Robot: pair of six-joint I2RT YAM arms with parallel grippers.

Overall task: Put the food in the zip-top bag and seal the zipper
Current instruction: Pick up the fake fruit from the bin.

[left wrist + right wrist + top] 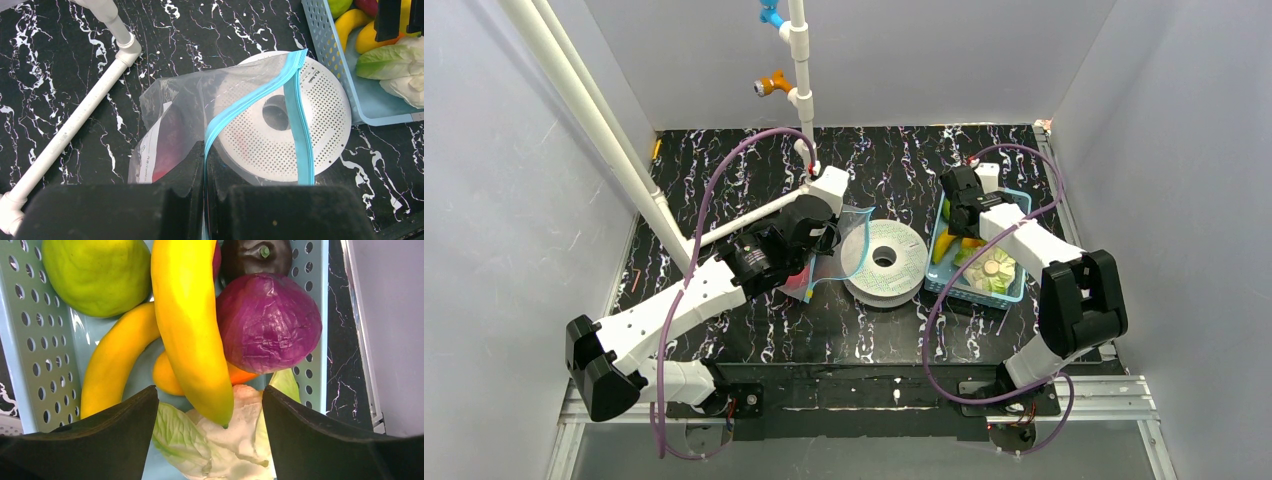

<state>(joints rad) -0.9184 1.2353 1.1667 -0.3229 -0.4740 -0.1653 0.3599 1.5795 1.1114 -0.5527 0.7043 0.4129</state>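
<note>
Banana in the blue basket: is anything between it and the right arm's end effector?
Nothing visible. The right end effector is open, and the banana lies uncovered between its fingers, topmost in the basket.

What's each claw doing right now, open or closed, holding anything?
Left claw: closed on the zipper of the zip-top bag.
Right claw: open, empty, above the banana in the basket.

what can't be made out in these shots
- Red item inside the zip-top bag: left wrist view, blurred by crinkled plastic; in the top view the left arm covers most of it.
- Bag's near end: left wrist view, hidden behind the left gripper, shut on the zipper.
- Dark fruit in the basket: right wrist view, cut off by the top edge.
- Whether the open right gripper touches the banana: cannot tell; top view hides its fingers.
</note>
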